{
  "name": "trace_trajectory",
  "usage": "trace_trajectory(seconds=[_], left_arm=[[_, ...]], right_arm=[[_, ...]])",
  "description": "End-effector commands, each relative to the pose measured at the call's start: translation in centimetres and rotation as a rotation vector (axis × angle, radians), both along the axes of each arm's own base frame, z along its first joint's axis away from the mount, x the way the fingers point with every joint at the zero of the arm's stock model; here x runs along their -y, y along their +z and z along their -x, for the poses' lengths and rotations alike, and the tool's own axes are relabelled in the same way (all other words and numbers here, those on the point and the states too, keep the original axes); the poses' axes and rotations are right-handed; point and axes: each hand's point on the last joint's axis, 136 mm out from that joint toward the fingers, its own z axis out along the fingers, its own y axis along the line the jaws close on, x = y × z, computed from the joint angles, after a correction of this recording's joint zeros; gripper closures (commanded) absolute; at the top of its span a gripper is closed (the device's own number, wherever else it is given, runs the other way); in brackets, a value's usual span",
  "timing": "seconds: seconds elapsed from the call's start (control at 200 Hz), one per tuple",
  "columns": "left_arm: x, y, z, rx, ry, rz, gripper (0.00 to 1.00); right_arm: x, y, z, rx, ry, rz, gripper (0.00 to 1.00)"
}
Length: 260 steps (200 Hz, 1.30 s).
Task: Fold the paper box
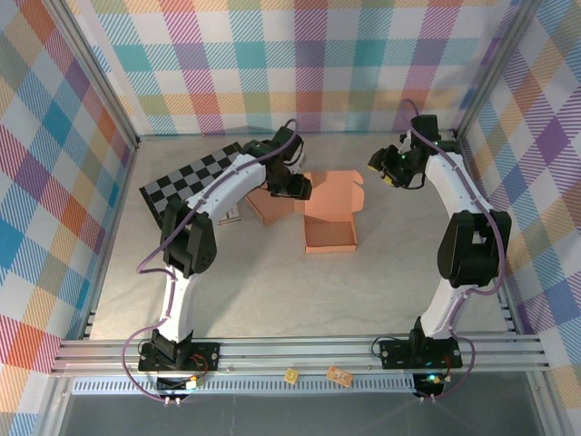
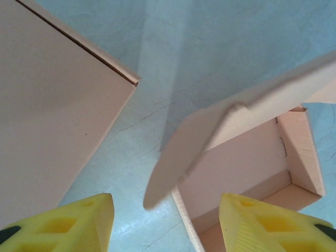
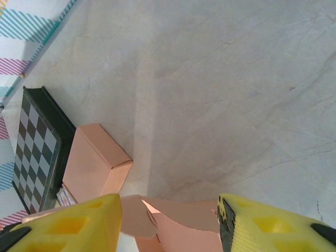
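The open salmon paper box (image 1: pixel 329 234) lies mid-table with its lid panel (image 1: pixel 334 186) raised at the far side. My left gripper (image 1: pixel 300 188) hovers at the box's far left corner. In the left wrist view that gripper (image 2: pixel 165 226) is open, and a rounded side flap (image 2: pixel 181 155) hangs between the yellow fingers (image 2: pixel 79 223) without touching them, above the box tray (image 2: pixel 252 178). My right gripper (image 1: pixel 379 168) hangs open, off the lid's right end and apart from it. In the right wrist view the lid edge (image 3: pixel 199 218) lies beyond the open right gripper (image 3: pixel 168 226).
A second, closed salmon box (image 1: pixel 270 207) (image 2: pixel 52 105) (image 3: pixel 94 163) sits just left of the open one. A black-and-white checkerboard (image 1: pixel 191 182) (image 3: pixel 37 142) lies at the far left. Plaid walls enclose the grey table (image 1: pixel 272 282).
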Motion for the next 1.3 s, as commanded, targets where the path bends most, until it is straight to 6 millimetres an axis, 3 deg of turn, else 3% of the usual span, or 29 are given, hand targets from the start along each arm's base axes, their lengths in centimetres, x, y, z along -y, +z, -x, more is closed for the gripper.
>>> trace_trajectory(seconds=[0.0,0.125,0.27,0.775,1.09,1.295], left_arm=[[0.7,0.4,-0.6,-0.002,-0.013,0.04,0.47],[1.6,-0.2,-0.9,-0.018,-0.017,0.048,0.53],[1.7,-0.5,-0.9,-0.022,-0.008,0.046,0.68],[2.8,-0.3,0.1,0.03,0.022,0.032,0.78],[1.9,1.3,-1.2,0.158,0.136,0.053,0.84],[1.7,1.5,-1.7,0.212,0.143,0.063,0.85]], right_arm=[[0.1,-0.1,-0.1,-0.04,-0.014,-0.02,0.49],[-0.4,-1.6,0.2,-0.103,-0.008,-0.059,0.49],[-1.2,-2.9,0.4,-0.168,-0.003,-0.126,0.49],[-3.8,-3.6,1.3,-0.321,-0.111,-0.382,0.51],[-4.2,-3.4,3.5,-0.4,-0.212,-0.463,0.5],[-5.4,-3.2,3.4,-0.408,-0.237,-0.525,0.5]])
